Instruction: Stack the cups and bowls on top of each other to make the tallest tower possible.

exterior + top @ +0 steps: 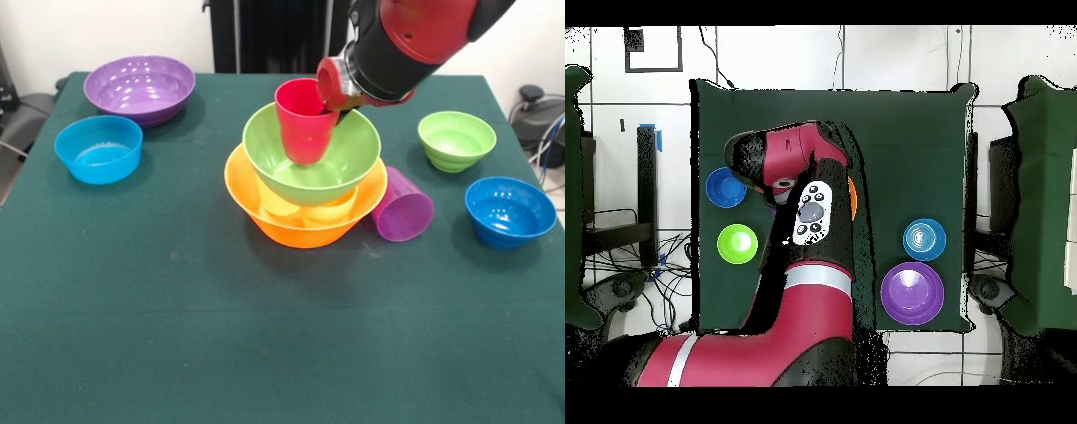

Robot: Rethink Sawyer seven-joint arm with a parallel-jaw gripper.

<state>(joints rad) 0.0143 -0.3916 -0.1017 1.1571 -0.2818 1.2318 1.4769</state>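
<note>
The large orange bowl [265, 216] stands mid-table with two yellowish cups [281, 206] in it. The large lime green bowl [344, 163] rests on them. My gripper [334, 99] is shut on the rim of the red-pink cup [305, 119], which is upright with its base down inside the green bowl. Whether the base touches the bowl I cannot tell. The purple cup [403, 205] lies on its side against the orange bowl's right. In the overhead view my arm [810, 215] hides the tower except an orange edge [852, 198].
The large purple bowl [139, 88] [912, 291] and a small blue bowl [99, 148] [924, 238] stand at the front view's far left. A small lime green bowl [455, 140] [737, 243] and another blue bowl [510, 210] [725, 187] stand at the right.
</note>
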